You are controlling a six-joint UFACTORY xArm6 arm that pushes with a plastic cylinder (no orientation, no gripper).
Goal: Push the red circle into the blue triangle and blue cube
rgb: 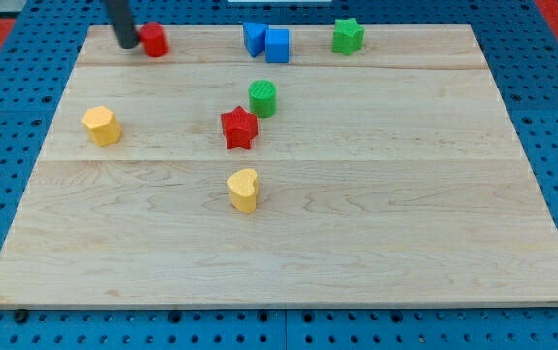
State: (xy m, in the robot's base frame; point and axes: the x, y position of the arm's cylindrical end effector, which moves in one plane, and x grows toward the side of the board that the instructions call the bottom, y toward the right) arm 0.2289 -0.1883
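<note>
The red circle (155, 40) sits near the board's top edge, left of centre. My tip (127, 43) is at its left side, touching it or almost so. The blue triangle (254, 38) and the blue cube (277, 45) stand side by side, touching, at the top middle, well to the right of the red circle.
A green star (347, 36) is at the top right. A green circle (262, 97) and a red star (239, 127) sit near the middle. A yellow hexagon-like block (101, 125) is at the left, a yellow heart (244, 190) below centre. The wooden board (405, 214) lies on a blue pegboard.
</note>
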